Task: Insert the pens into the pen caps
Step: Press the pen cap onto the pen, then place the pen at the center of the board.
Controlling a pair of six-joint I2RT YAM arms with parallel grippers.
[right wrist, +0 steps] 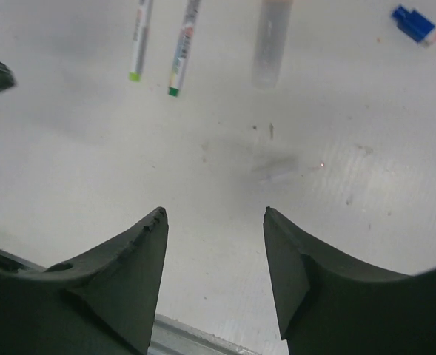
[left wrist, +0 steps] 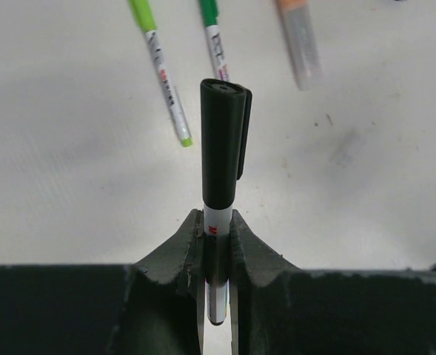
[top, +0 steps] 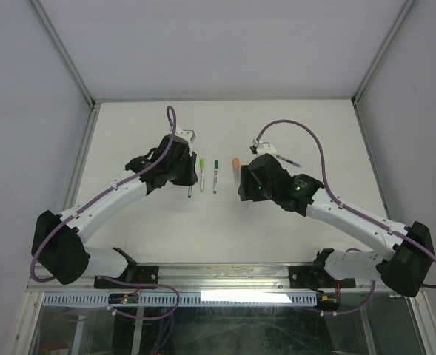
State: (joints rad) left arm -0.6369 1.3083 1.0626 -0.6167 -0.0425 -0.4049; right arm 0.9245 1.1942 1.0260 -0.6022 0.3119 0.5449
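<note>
Closest to the left wrist camera, the left gripper [left wrist: 216, 222] is seen clamped tight on the pale barrel of a black-capped pen [left wrist: 221, 140], which is held lengthwise above the table [left wrist: 69, 192]. The black cap [left wrist: 223, 133] appears fully seated on it. The right gripper [right wrist: 214, 214] is spread wide and hangs over bare table, with nothing held between its jaws.

The capping of this pen is judged to be finished, so the step in hand is taken to be setting it down. A free spot must be chosen for that, and the left jaws opened only once the pen is low and level.

Just ahead of the left gripper, three capped pens are laid side by side: a lime-capped pen [left wrist: 162, 70], a green-capped pen [left wrist: 214, 37] and an orange-capped marker [left wrist: 299, 41]. These are the things most likely to be knocked. A loose blue cap [right wrist: 414, 22] is seen well to the right of the open gripper. What looks like a dark pen [top: 288, 159] lies beside the right arm, partly hidden, and that pair is judged to be left to do.
</note>
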